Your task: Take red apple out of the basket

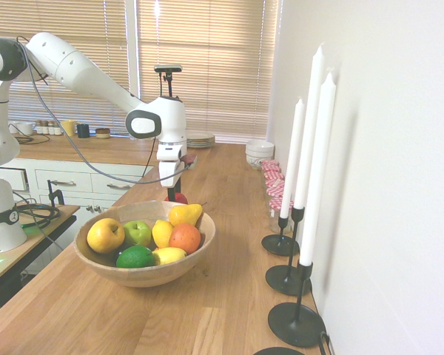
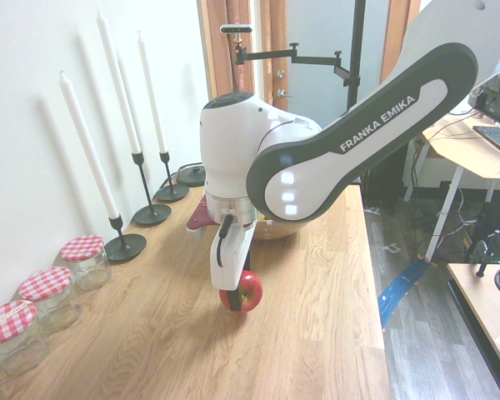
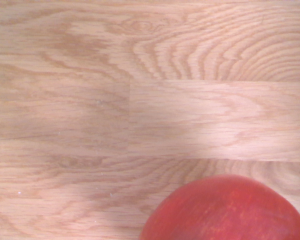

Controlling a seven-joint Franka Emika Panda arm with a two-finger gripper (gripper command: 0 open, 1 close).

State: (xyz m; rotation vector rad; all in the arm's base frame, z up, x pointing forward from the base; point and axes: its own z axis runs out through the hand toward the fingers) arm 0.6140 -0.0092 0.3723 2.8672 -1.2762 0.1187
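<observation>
The red apple (image 2: 245, 292) is outside the basket, down at the wooden countertop (image 2: 317, 333), and my gripper (image 2: 233, 293) is shut on it from above. From the first exterior view only the top of the red apple (image 1: 180, 197) shows, just behind the far rim of the basket (image 1: 207, 235). The gripper (image 1: 173, 194) hangs straight down there. Glossy red skin of the apple (image 3: 225, 210) fills a corner of the wrist view over wood grain. In the second exterior view the arm hides nearly all of the basket (image 2: 275, 230).
The basket holds a yellow apple (image 1: 106, 235), green apple (image 1: 138, 232), orange (image 1: 185, 238), pear (image 1: 185, 214), lemons and a lime (image 1: 135, 257). Tall white candles in black holders (image 1: 296, 322) line the wall, with red-lidded jars (image 2: 85, 260) beside them. Plates (image 1: 200, 139) sit far back.
</observation>
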